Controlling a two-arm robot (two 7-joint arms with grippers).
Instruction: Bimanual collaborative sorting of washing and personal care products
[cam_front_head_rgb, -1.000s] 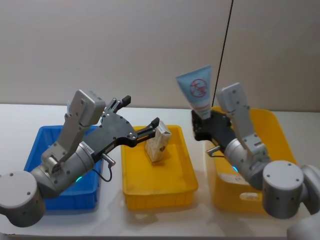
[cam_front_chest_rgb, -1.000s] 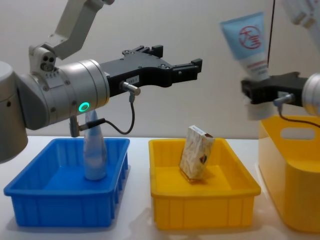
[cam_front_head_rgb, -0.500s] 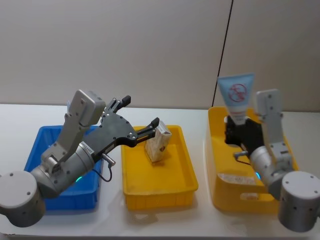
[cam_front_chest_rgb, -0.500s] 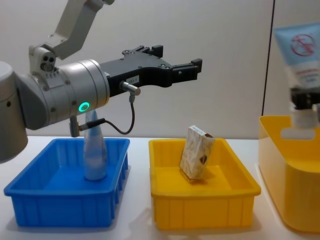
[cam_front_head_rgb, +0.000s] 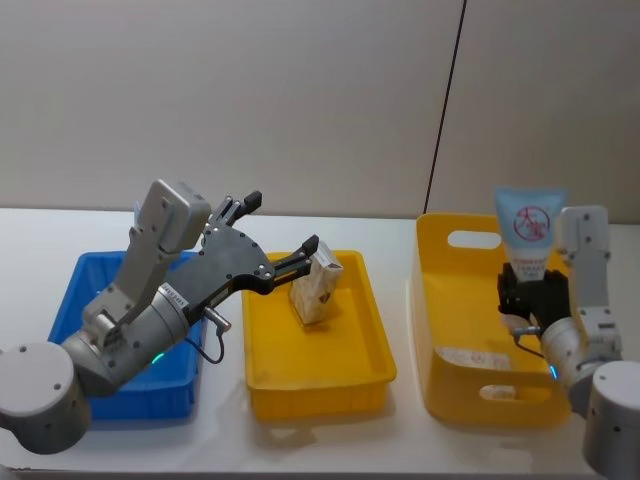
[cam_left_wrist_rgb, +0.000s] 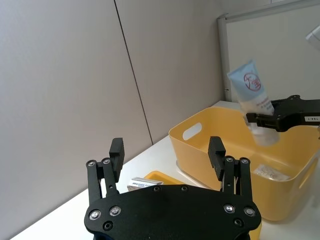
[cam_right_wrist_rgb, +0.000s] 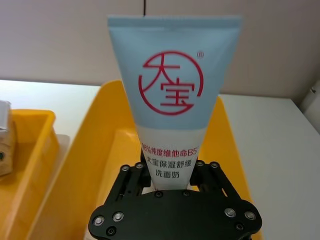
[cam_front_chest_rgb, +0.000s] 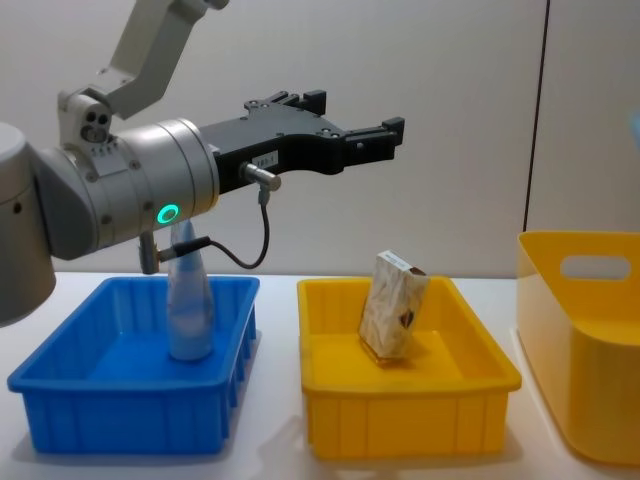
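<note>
A pale blue squeeze tube (cam_front_head_rgb: 530, 228) is held upright by the right tool (cam_front_head_rgb: 534, 292), flat crimped end up, above the deep yellow basket (cam_front_head_rgb: 452, 300) at the right of the tabletop (cam_front_head_rgb: 400, 228); in the right wrist view the tube (cam_right_wrist_rgb: 174, 100) is seen pinched low on its white lower body, just above the cap end, between the pressed-in fingers (cam_right_wrist_rgb: 137, 171). The tube is judged light and soft-walled: a hard squeeze would dent it and could push product toward the cap, while its smooth skin may slip under a weak hold, so the firmer shoulder near the cap is considered the best place to be gripped, as is done here. The left tool (cam_front_head_rgb: 278, 238) is held spread and empty above the shallow yellow tray (cam_front_head_rgb: 318, 375), with its fingertips seen well above the top of the marbled carton (cam_front_head_rgb: 315, 288), not touching it. The carton (cam_front_chest_rgb: 392, 305) is seen leaning, tilted, inside that tray. It is judged light and stiff but crushable at its thin card faces, so it would best be taken across its two broad faces near the middle. A clear bottle (cam_front_chest_rgb: 189, 300) is seen standing in the blue tray (cam_front_chest_rgb: 130, 410) at the left
</note>
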